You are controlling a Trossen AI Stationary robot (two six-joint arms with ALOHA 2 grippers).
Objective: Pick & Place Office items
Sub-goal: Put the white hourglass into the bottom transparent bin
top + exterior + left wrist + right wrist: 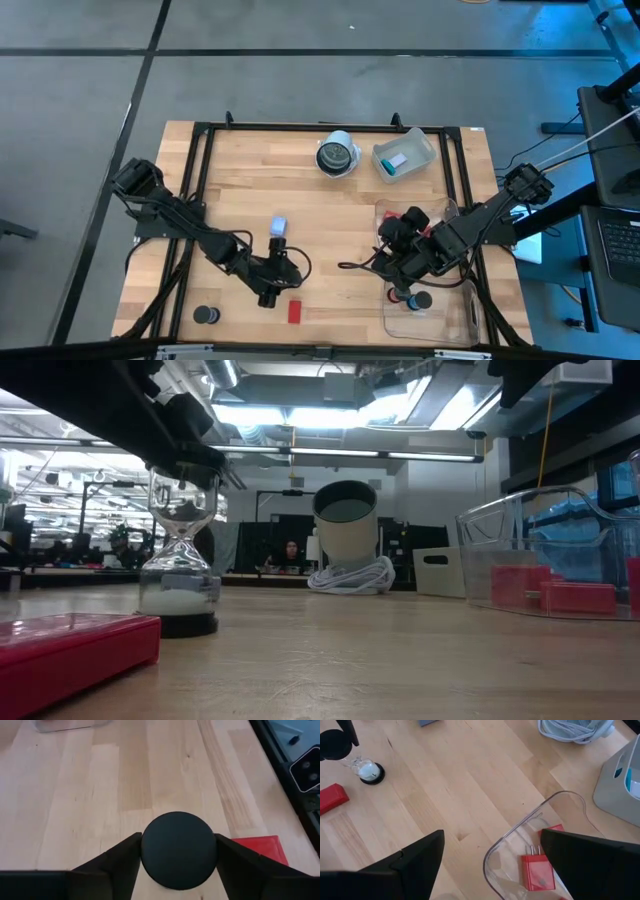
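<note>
1. Sorting looks partly done: red blocks [538, 872] already lie in the far clear bin [520, 835], while a red block [294, 312], a black disc [206, 316] and a pale blue piece [279, 226] remain on the table [330, 215].
2. Left gripper [178, 851] has its fingers against both sides of the hourglass [180, 555], which stands upright; a firm grasp is uncertain.
3. Right gripper [492, 852] hangs wide apart and empty over the bin.

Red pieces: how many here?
3: one red block on the wooden table beside the black-capped hourglass; two more in the clear plastic bin. The right arm may hide more.
</note>
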